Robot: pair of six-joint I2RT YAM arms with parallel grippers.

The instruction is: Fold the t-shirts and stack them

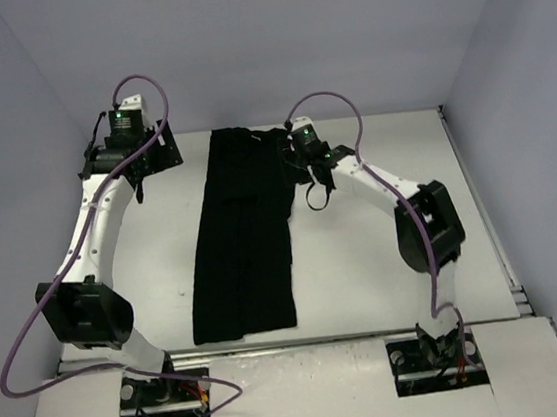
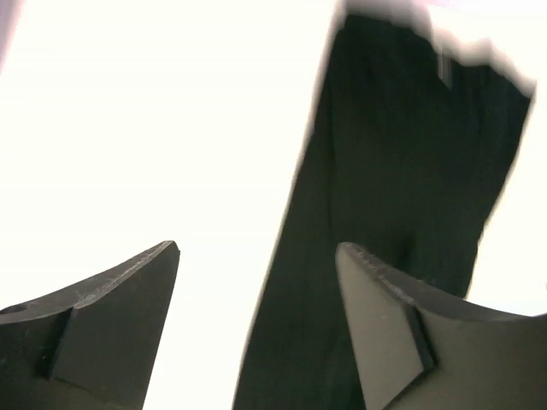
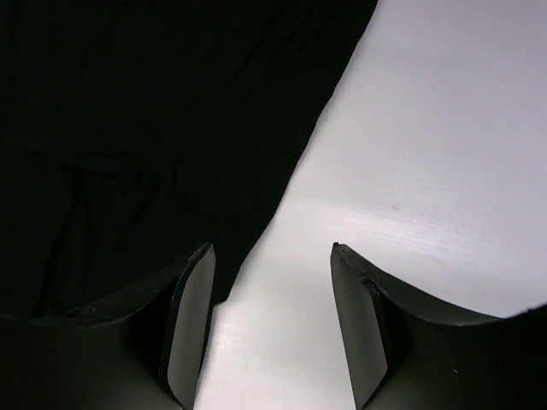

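1. Our left gripper [image 2: 256,248] stands with its jaws wide apart and nothing between them. In the wrist view one finger hangs over bare table [image 1: 365,259], and the other sits in front of dark cloth.
2. Our right gripper [image 3: 270,246] is also spread, with nothing clamped. Its left finger is over the cloth, its right finger is over the white surface, and the cloth's edge runs up from beside the left finger toward 1 o'clock.
3. Seen from above, the left wrist hovers at about 10 o'clock on the table, just beside the far left corner of the t-shirt [image 1: 239,233] and apart from it.
4. The right wrist is at about 12 o'clock, tipped downward over the shirt's far right edge.
5. The left arm climbs from its base at 7 o'clock. Its elbow juts out toward 9 o'clock, and the pale forearm sweeps up to the wrist.
6. The right arm rises from its base at 5 o'clock. Its elbow is raised at about 3 o'clock, and the forearm slants toward 10 o'clock down to the wrist.
7. The t-shirt lies flat as a long narrow black strip running from 12 to 6 o'clock between the two arms. Its near end is close to the table's front edge.
8. A purple cable [image 1: 17,339] loops along each arm.
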